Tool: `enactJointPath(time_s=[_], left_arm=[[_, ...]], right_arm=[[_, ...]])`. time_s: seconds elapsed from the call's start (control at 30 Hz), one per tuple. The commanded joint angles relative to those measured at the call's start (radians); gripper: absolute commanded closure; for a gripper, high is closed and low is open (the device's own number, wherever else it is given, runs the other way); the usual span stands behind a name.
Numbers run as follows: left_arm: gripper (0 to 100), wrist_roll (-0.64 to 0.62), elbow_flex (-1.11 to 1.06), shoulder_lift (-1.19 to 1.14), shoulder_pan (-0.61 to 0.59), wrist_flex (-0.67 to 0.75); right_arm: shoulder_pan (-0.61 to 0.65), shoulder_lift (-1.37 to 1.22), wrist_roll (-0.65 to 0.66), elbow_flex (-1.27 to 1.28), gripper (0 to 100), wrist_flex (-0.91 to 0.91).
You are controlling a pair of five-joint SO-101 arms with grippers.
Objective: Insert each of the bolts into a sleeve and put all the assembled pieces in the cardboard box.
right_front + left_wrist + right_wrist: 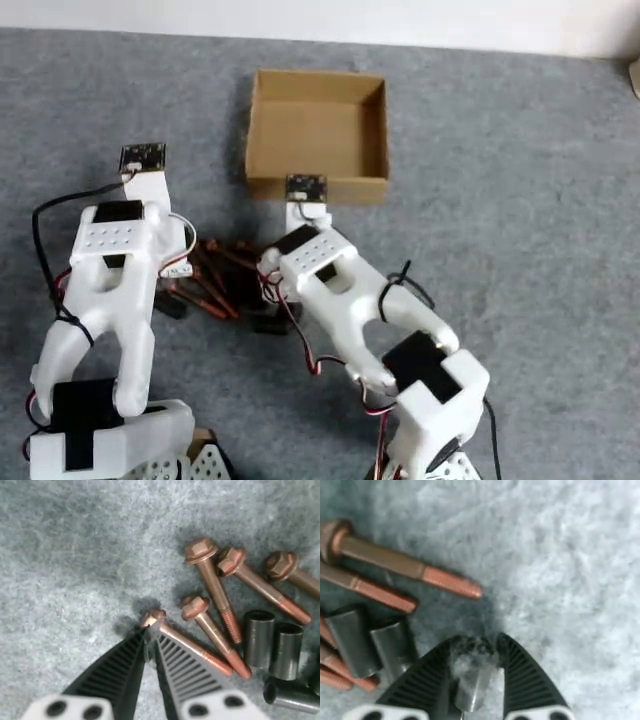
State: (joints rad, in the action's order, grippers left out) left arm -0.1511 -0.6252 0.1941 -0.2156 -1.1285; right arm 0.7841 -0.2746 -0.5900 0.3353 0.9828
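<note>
Several copper bolts [212, 590] and dark sleeves [258, 637] lie loose on the grey carpet, between the two arms in the high view [215, 290]. My left gripper [150, 632] is shut, its tips right beside the head of one lying bolt [186, 646]. That bolt's shank runs under one finger. My right gripper [475, 645] is closing on a grey sleeve [471, 684], between the fingers down at the carpet. Several bolts [405, 565] and two more sleeves [350, 640] lie beside it. The cardboard box [315, 187] stands open beyond the arms.
Grey carpet [520, 180] covers the table, with free room to the right of the box and of the right arm. Red and black cables [300, 335] hang along both arms close to the pile of parts.
</note>
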Motion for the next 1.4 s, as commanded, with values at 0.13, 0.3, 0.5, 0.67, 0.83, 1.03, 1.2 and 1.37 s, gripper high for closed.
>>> enactJointPath(time_s=[0.13, 0.3, 0.5, 0.67, 0.83, 1.03, 1.2, 1.37], left_arm=[[99, 0.003, 0.008, 0.03, -0.008, 0.017], [99, -0.014, 0.001, 0.027, -0.007, 0.084], [99, -0.328, -0.027, 0.027, -0.007, 0.242], [99, -0.348, -0.002, 0.028, 0.065, 0.232], [99, -0.384, -0.012, 0.027, 0.156, 0.227], [99, -0.6, -0.038, 0.027, 0.116, 0.241], [88, -0.606, -0.074, 0.025, 0.113, 0.279], [87, -0.608, -0.081, 0.018, 0.113, 0.281]], right_arm=[[-0.05, 0.099, -0.012, 0.008, 99.4, 0.039], [-0.117, 0.34, -0.003, 0.097, 99.4, 0.035], [-0.222, 0.496, 0.051, 0.15, 99.4, 0.031], [-0.266, 0.509, 0.058, 0.151, 99.4, 0.031], [-0.268, 0.513, 0.126, 0.148, 99.4, 0.033], [-0.289, 0.509, 0.13, 0.148, 99.4, 0.033], [-0.305, 0.504, 0.132, 0.148, 99.4, 0.033], [-0.306, 0.507, 0.132, 0.148, 99.4, 0.033]])
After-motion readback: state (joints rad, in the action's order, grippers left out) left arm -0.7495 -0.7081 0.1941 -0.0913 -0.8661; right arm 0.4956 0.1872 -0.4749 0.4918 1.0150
